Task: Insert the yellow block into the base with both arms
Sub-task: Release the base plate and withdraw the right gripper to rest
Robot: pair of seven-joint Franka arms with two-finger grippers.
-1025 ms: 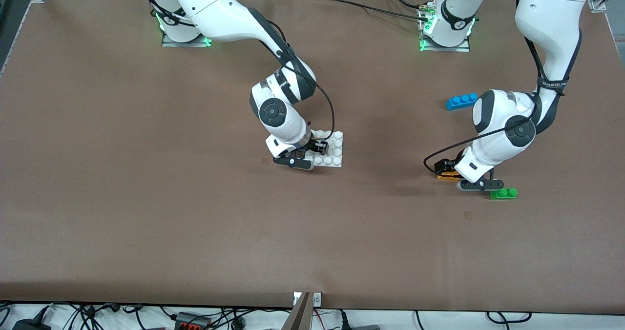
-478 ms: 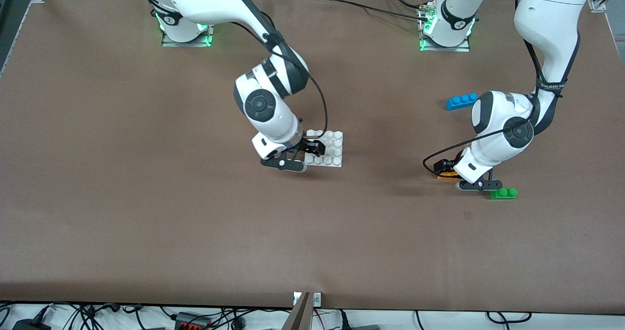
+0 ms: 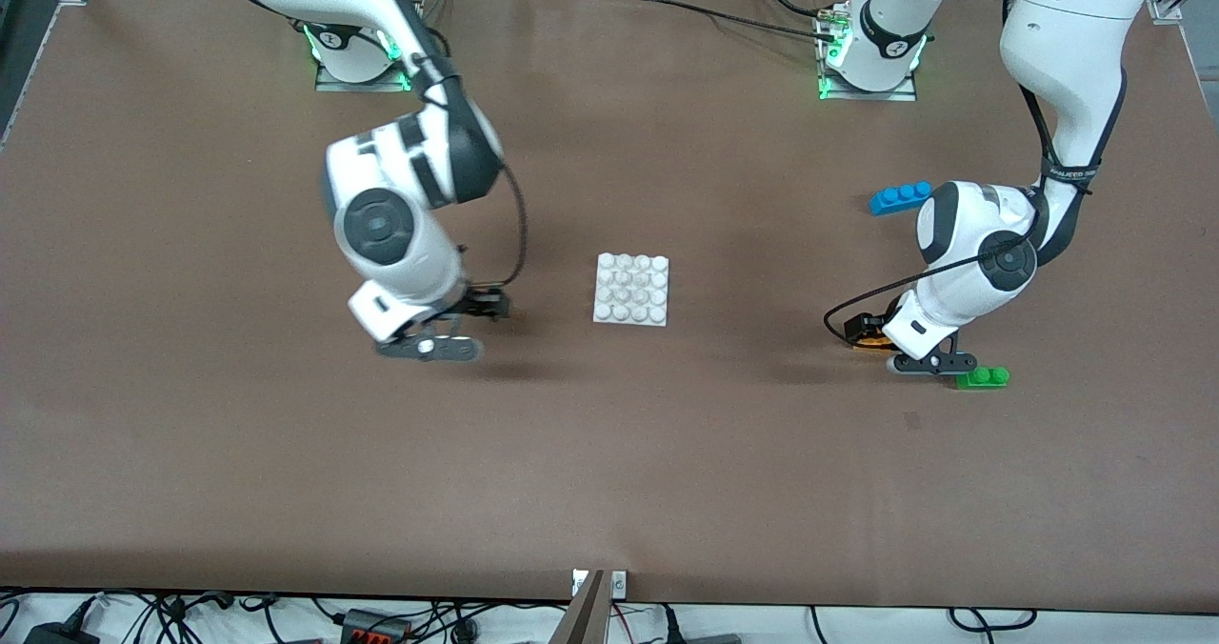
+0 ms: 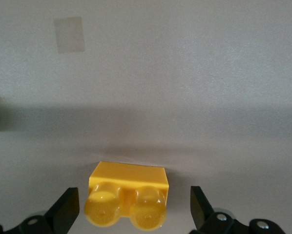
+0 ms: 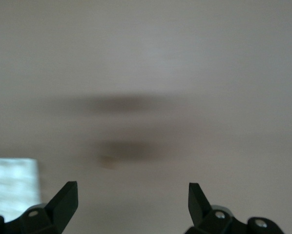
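Observation:
The yellow block (image 3: 872, 342) lies on the table toward the left arm's end, mostly hidden under the left wrist. My left gripper (image 3: 865, 330) is low around it. In the left wrist view the yellow block (image 4: 129, 184) sits studs up between the open fingers of the left gripper (image 4: 135, 204), with a gap on each side. The white base (image 3: 631, 289) lies flat mid-table with nothing on it. My right gripper (image 3: 488, 306) is open and empty over bare table beside the base, toward the right arm's end. In the right wrist view the right gripper (image 5: 133, 200) holds nothing, and the base (image 5: 13, 181) shows at the edge.
A green two-stud brick (image 3: 983, 377) lies close beside the left gripper, nearer the front camera. A blue three-stud brick (image 3: 900, 196) lies farther from the camera, by the left arm's elbow. A small tape patch (image 3: 912, 420) is on the table.
My right gripper has left the base and swung toward the right arm's end, leaving the base uncovered. My left gripper has stayed around the yellow block.

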